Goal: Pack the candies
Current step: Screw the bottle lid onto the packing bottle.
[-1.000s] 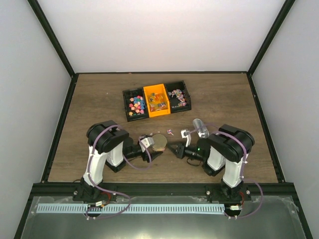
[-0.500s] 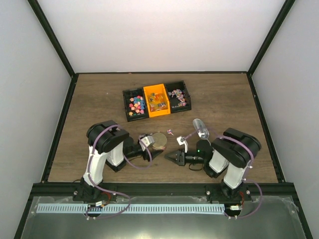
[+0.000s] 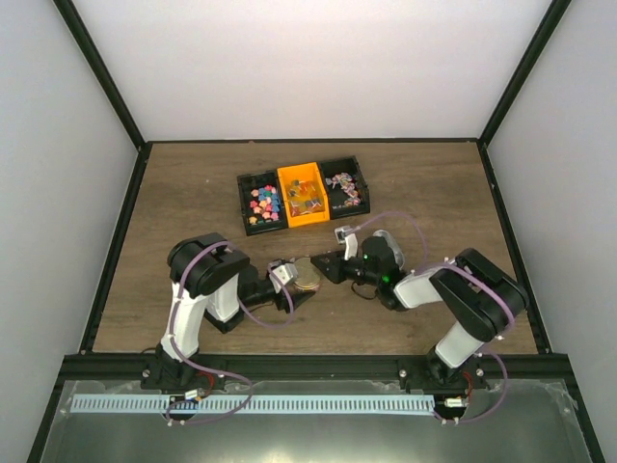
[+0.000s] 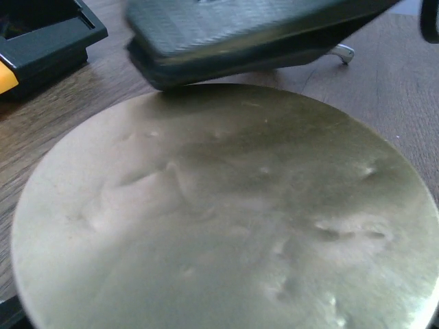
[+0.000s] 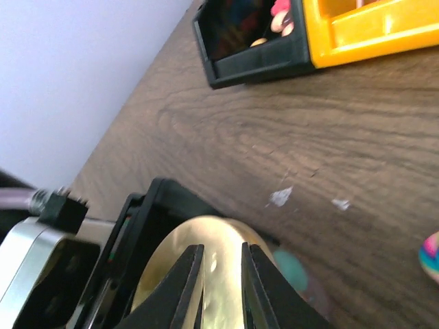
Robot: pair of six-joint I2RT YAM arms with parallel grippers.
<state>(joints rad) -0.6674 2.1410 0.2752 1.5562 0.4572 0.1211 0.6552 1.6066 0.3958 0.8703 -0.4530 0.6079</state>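
The candies lie in three bins at the back: a black bin point(image 3: 261, 202), an orange bin point(image 3: 303, 196) and another black bin point(image 3: 344, 187). One loose candy point(image 5: 432, 257) lies on the wood at the right edge of the right wrist view. My left gripper point(image 3: 292, 286) holds the gold round lid point(image 3: 308, 274) tilted up; the lid point(image 4: 226, 219) fills the left wrist view and hides my fingers. My right gripper point(image 3: 322, 267) reaches in from the right, its tips point(image 5: 221, 271) a narrow gap apart right over the lid point(image 5: 168, 267). The clear jar point(image 3: 382, 237) is mostly hidden behind the right arm.
The wooden table point(image 3: 193, 193) has black rails point(image 3: 116, 241) along its sides and white walls beyond. The black bin point(image 5: 254, 41) and orange bin point(image 5: 370, 27) lie just beyond the lid in the right wrist view. Small white specks point(image 5: 280, 197) lie on the wood.
My right arm has swung left and away from the front edge, bringing its gripper up against the lid. The left arm and the lid have not moved.
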